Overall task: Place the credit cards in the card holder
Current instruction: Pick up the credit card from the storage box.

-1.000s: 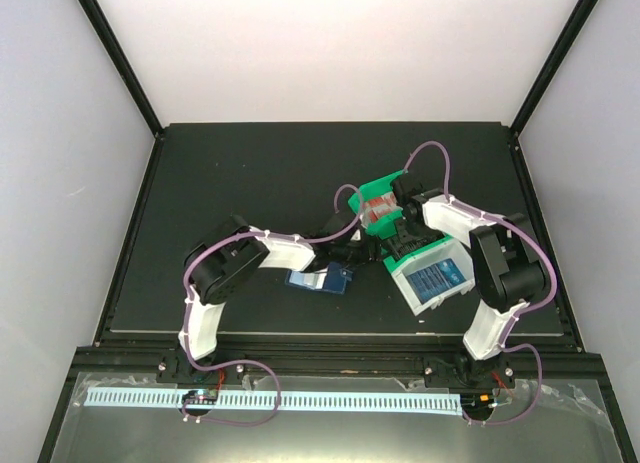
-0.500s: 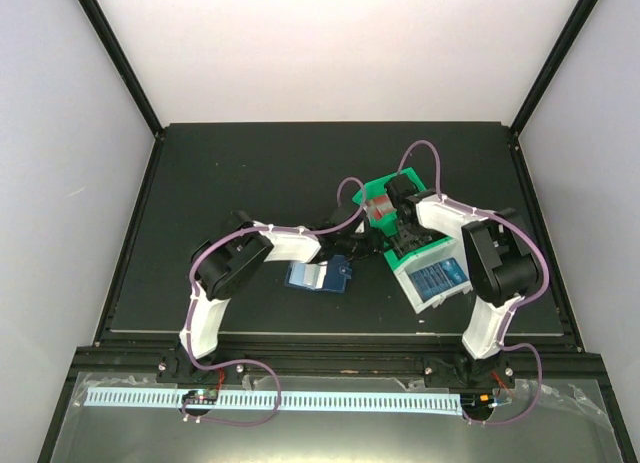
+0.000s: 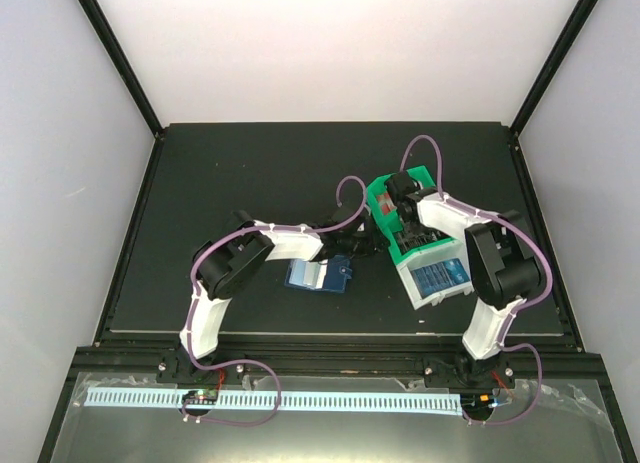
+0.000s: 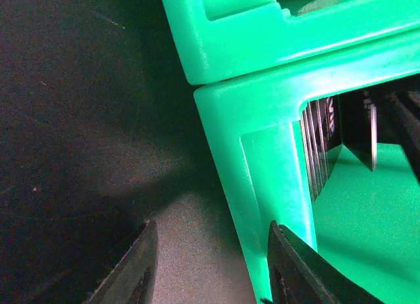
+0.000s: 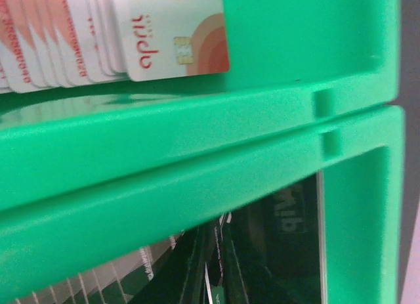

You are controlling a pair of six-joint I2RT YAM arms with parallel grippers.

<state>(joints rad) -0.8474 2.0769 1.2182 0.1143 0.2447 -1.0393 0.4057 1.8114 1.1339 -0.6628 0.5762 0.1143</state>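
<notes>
Just beside the card holder (image 3: pixel 320 275), the left hand (image 4: pixel 210 238) gapes at a corner of the green bin (image 4: pixel 262 153).

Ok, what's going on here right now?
Both arms are working at the green bins. The right hand is down in the nearer one among the dark cards; whether it grips one cannot be told. The left hand is open at that bin's outer corner. The wallet lies open on the table beside them. Red-and-white cards stand in the far green bin, and blue cards in the white bin.
</notes>
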